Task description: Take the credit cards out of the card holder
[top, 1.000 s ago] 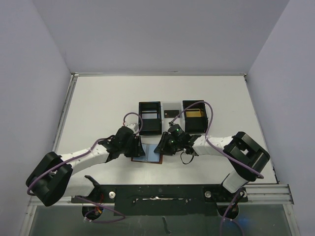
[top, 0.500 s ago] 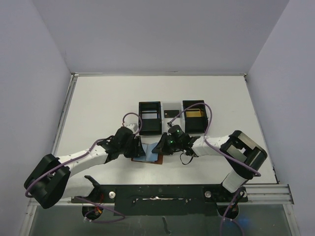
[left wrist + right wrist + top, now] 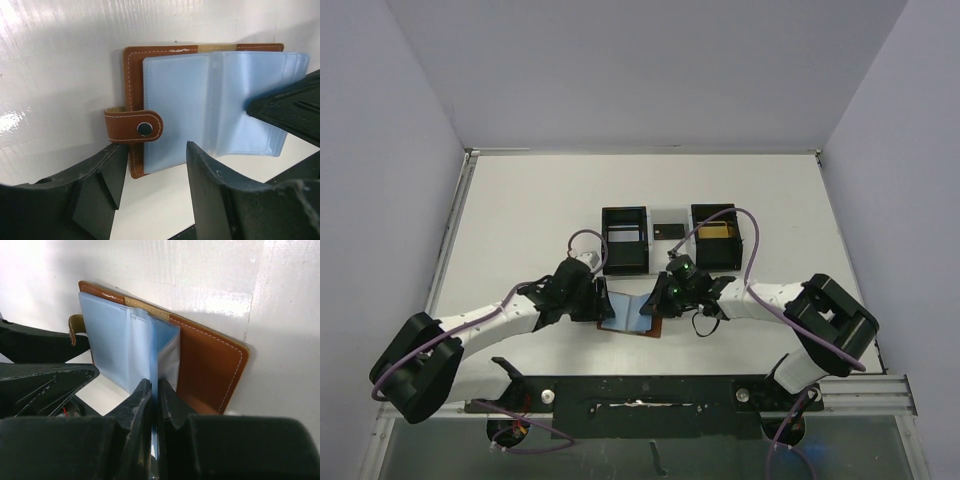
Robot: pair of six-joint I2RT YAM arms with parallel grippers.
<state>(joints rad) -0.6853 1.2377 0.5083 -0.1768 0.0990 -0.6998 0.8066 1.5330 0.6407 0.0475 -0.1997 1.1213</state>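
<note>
1. Leather, reddish-brown: the card holder (image 3: 625,316) is lying open on the worktop, close to the near edge and about midway along it, between the two arms.
2. The right gripper (image 3: 153,386) is pinching its jaws tight on the free edge of a blue sleeve (image 3: 107,340), holding it up off the right-hand cover like a turned page.
3. The left gripper (image 3: 157,155) is hanging just beside the holder's left edge, near the snap tab (image 3: 135,126). Its jaws are standing apart and gripping nothing.
4. Opened out, the holder is running lengthwise along the near edge, with its spine pointing toward the far edge. The right arm is the one on the sleeves, and the left looks better placed to pin the tab-side cover while a card is being drawn.
5. No gold card is showing inside the sleeves. A tan strip at the spine could be lining or a card edge; I cannot tell which.
6. Card-like pieces are sitting in both black trays and in the white tray between them, out toward the far edge.
</note>
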